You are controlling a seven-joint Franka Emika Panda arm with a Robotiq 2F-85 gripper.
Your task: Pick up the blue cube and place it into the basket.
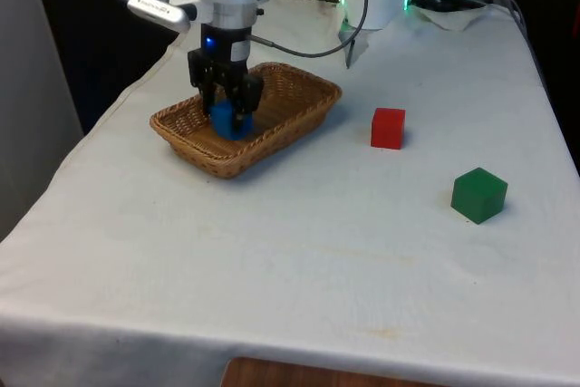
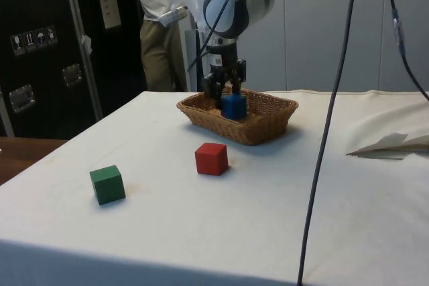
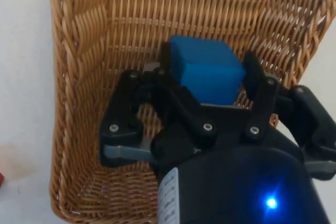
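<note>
The blue cube (image 1: pixel 227 121) (image 2: pixel 233 106) (image 3: pixel 207 69) sits low inside the woven wicker basket (image 1: pixel 313 86) (image 2: pixel 268 128) (image 3: pixel 84 51), towards its end at the front view's left. My black gripper (image 1: pixel 228 115) (image 2: pixel 226 96) (image 3: pixel 207 67) reaches down into the basket, one finger on each side of the cube and both pressed against it. The cube's underside is hidden, so I cannot tell whether it rests on the basket floor.
A red cube (image 1: pixel 388 128) (image 2: pixel 211 159) lies on the white cloth beside the basket. A green cube (image 1: pixel 478 195) (image 2: pixel 107 184) lies nearer the table's front. A person (image 2: pixel 157 25) stands behind the table. Cables (image 2: pixel 328 132) hang across the side view.
</note>
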